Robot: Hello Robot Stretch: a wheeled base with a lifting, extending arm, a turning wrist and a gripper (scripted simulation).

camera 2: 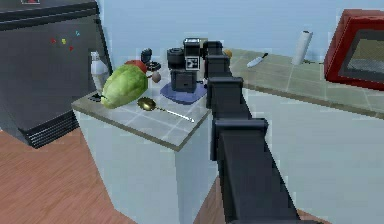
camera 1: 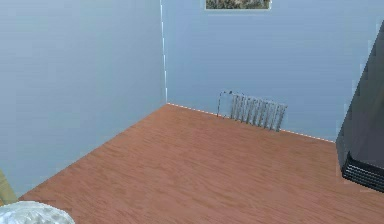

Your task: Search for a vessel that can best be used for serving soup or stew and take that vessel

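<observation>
In the arm side view my arm (camera 2: 245,160) reaches up from the bottom edge to a white counter island (camera 2: 150,150). The gripper (camera 2: 178,80), with its two white marker squares, is at the island's top. A low bluish dish (camera 2: 188,98) lies on the tiled top at or under the gripper, so I cannot tell whether the gripper holds anything. Left of it lie a golden ladle (camera 2: 148,103), a green leafy head (camera 2: 122,86), a small red round thing (camera 2: 156,68) and a pale bottle (camera 2: 97,70).
A dark fridge (camera 2: 45,70) stands left of the island. A back counter (camera 2: 300,85) carries a paper roll (camera 2: 303,45), a utensil (camera 2: 258,60) and a red microwave (camera 2: 360,48). Ahead are wooden floor (camera 1: 200,165), blue walls, a grey radiator (camera 1: 258,110) and a dark appliance (camera 1: 365,130).
</observation>
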